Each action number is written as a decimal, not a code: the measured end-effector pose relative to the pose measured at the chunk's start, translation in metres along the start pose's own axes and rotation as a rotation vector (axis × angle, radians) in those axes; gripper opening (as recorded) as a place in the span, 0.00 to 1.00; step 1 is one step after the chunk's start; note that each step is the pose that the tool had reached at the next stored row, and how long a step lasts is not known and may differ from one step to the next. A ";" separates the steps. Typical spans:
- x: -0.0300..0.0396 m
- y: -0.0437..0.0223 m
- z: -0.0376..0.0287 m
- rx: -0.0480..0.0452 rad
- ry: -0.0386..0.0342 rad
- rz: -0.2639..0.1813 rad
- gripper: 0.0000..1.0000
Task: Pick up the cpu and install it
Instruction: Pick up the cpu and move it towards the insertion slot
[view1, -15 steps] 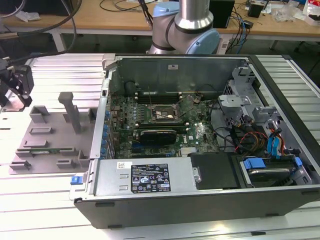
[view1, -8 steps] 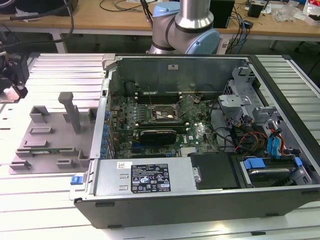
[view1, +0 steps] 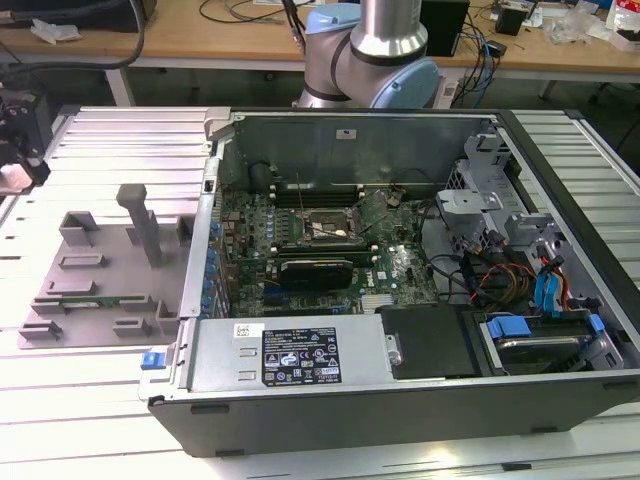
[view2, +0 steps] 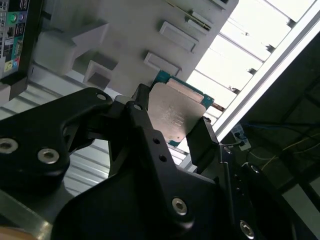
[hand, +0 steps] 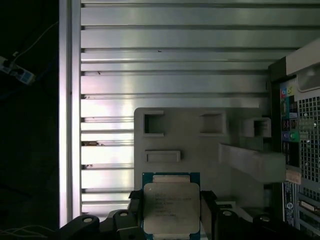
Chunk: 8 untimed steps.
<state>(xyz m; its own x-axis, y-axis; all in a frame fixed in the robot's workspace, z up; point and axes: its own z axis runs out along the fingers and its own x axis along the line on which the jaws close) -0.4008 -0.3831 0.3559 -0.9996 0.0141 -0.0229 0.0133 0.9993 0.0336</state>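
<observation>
I have the gripper (hand: 171, 212) clamped on two opposite edges of the cpu (hand: 171, 205), silvery lid facing the first wrist view. Behind the held chip lie the grey moulded tray (hand: 200, 145) and ribbed tabletop (hand: 175, 60), beside the open computer case (view1: 330, 140).

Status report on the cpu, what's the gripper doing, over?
Gripper shut on the cpu. Cpu held in the air by the grey tray, outside the computer case. Not yet installed.
</observation>
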 end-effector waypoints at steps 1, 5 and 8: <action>-0.0001 0.0001 -0.0016 0.0000 0.0000 0.000 0.55; -0.0002 0.0007 -0.0098 0.0000 0.0000 0.000 0.55; -0.0003 0.0010 -0.0146 0.0000 0.0000 0.000 0.55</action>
<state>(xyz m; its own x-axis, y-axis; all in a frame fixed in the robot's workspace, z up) -0.4009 -0.3826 0.3705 -0.9996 0.0141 -0.0229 0.0133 0.9993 0.0336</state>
